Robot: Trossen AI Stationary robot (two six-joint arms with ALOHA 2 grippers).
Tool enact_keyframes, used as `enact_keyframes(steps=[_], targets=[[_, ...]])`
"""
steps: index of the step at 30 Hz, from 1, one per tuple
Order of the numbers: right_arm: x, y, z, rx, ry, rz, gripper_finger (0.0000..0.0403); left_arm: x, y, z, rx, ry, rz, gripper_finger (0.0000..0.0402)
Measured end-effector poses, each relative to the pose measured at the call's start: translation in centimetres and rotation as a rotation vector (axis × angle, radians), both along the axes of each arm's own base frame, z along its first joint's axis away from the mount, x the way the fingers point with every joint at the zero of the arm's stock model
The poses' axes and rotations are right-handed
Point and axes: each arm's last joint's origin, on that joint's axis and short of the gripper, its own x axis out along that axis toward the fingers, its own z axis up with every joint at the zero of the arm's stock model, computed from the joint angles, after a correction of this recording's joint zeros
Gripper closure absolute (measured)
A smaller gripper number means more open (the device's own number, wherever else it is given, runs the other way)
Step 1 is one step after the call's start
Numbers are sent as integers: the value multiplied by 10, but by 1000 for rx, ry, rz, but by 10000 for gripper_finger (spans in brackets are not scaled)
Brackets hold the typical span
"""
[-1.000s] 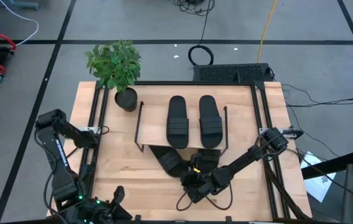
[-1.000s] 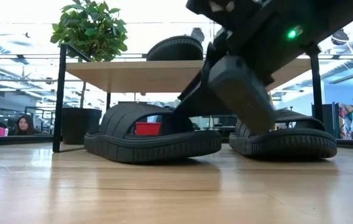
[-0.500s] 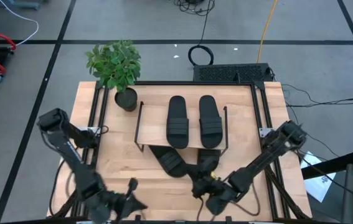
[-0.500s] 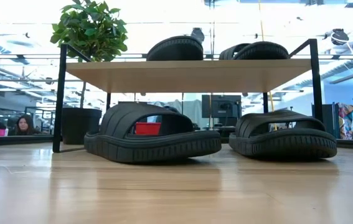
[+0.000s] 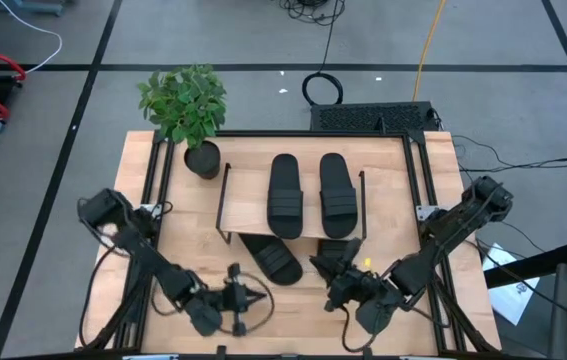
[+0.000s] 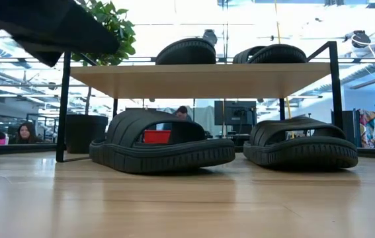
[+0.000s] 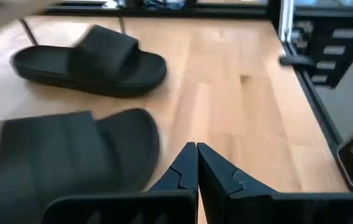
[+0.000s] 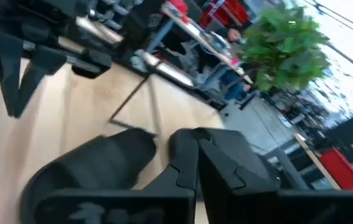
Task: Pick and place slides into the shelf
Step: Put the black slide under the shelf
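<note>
On the wooden table point(image 5: 173, 250), in front of the shelf point(image 5: 248, 170), two black slides lie flat, not yet shelved: one point(image 5: 272, 258) angled, with its heel end tucked under the shelf's front edge, the other point(image 5: 339, 252) just beside it to my right and partly under the same edge. Two more slides point(image 5: 285, 194) sit side by side on the shelf's top board. From table height, each floor slide point(image 6: 162, 145) shows a thick ribbed sole and a wide arched strap with a clear opening beneath it. I judge them light and rubbery, likely to flex rather than slip, and the strap's arch looks like the best place to take hold, with one finger under it and one above. My right gripper point(image 5: 319, 266) hovers high above the right-hand slide, its fingers pressed together on nothing. My left gripper point(image 5: 260, 296) is low over bare table near the front edge, also clenched and empty, its tips point(image 7: 196, 163) meeting in its own wrist view. My right arm covers part of the right-hand slide from above, and the shelf board hides the heel ends of both. A potted plant point(image 5: 185, 105) stands at the shelf's far left corner.
</note>
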Motion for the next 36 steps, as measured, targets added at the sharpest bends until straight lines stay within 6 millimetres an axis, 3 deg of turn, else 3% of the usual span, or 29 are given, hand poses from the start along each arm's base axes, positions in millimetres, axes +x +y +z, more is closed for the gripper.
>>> enact_keyframes(steps=[4,8,13,18,23,26,30,36], targets=[[-11,3,-5,-17,20,35,401,22,-30,-11,147,5,53,400],[-17,5,-1,-41,-14,-2,400,46,-51,-10,410,52,197,401],[-22,9,0,-69,-38,-31,402,73,-59,-13,585,280,139,401],[-26,13,0,-83,-32,-14,402,89,-50,-24,632,541,-79,401],[-28,15,1,-91,-52,-37,400,98,-29,-5,681,518,96,398],[-28,13,2,-92,-92,-95,397,109,-20,7,639,567,92,388],[-29,12,1,-112,-101,-122,390,116,-9,12,587,637,56,345],[-30,11,-4,-130,-86,-119,374,120,12,11,612,730,92,244]])
